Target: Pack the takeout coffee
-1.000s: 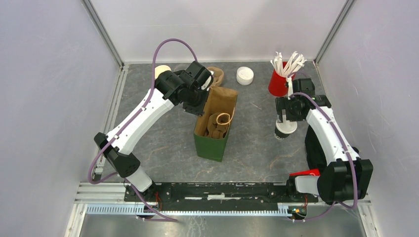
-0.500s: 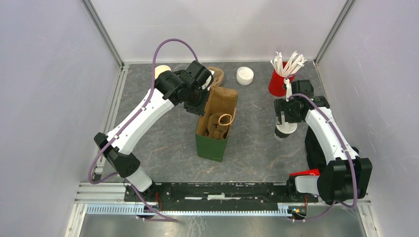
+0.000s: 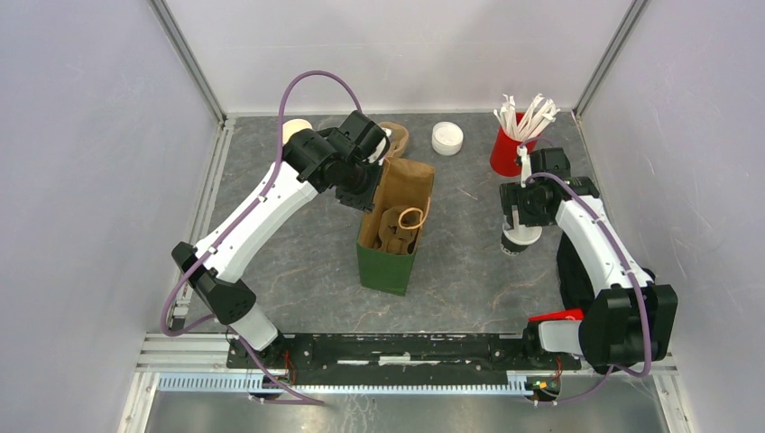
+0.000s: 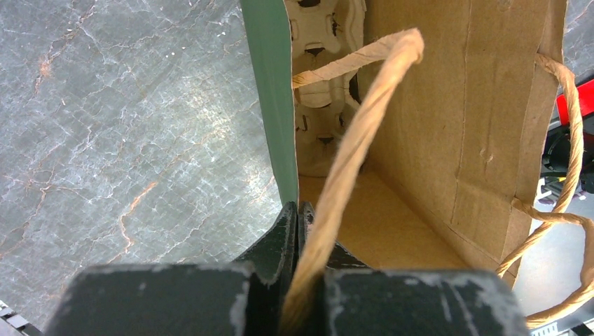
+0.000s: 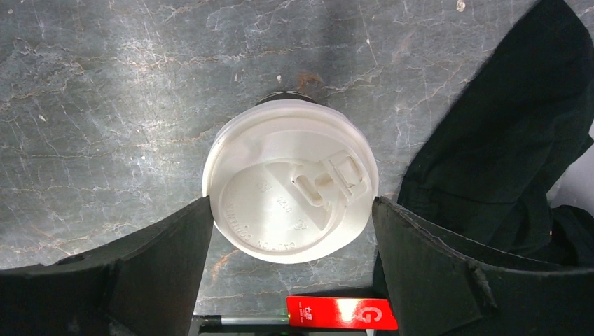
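Right wrist view: the takeout coffee stands upright on the grey table, white lid facing up, between the fingers of my right gripper. Both fingers sit right at the lid's rim; I cannot tell whether they press on it. Left wrist view: my left gripper is clenched on the top edge of the green paper bag. A cardboard cup carrier lies inside. From the top camera, the cup stands apart from the bag, on the right arm's side.
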`<state>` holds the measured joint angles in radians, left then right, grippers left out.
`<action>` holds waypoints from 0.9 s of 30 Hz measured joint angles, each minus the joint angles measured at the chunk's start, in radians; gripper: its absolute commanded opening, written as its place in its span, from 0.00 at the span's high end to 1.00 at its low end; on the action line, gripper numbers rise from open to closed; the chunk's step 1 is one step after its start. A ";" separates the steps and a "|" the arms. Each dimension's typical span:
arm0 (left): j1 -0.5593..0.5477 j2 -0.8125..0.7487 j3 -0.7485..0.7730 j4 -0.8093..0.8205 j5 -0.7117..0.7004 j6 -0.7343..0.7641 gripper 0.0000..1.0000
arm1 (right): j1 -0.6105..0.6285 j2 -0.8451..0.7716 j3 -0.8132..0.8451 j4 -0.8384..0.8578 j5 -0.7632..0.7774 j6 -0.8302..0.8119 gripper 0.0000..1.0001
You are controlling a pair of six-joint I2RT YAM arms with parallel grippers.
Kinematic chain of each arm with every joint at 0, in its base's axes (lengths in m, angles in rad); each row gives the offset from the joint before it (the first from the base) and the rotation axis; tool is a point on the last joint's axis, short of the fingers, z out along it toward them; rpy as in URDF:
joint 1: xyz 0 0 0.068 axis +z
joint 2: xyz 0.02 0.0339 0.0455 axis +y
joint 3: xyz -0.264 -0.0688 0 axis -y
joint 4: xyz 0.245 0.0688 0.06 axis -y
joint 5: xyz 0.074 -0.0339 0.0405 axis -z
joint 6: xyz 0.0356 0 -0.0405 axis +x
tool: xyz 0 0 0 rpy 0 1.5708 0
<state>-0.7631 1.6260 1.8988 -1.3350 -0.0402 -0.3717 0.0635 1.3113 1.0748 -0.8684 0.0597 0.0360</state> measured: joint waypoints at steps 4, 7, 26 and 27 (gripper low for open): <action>0.000 0.000 0.000 0.000 0.000 0.000 0.95 | 0.000 0.001 0.000 0.009 0.000 0.000 0.14; 0.000 0.000 0.000 0.001 0.000 0.000 0.95 | 0.000 0.003 -0.002 0.014 0.000 0.000 0.17; 0.000 -0.033 -0.046 0.070 -0.036 0.050 0.94 | 0.001 -0.041 -0.092 0.141 0.031 0.045 0.24; 0.000 -0.036 -0.050 0.081 -0.035 0.067 0.93 | 0.001 -0.047 -0.091 0.142 0.027 0.043 0.24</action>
<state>-0.7635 1.5898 1.8488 -1.2541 -0.0753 -0.3050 0.0643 1.2648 0.9836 -0.7261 0.0868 0.0792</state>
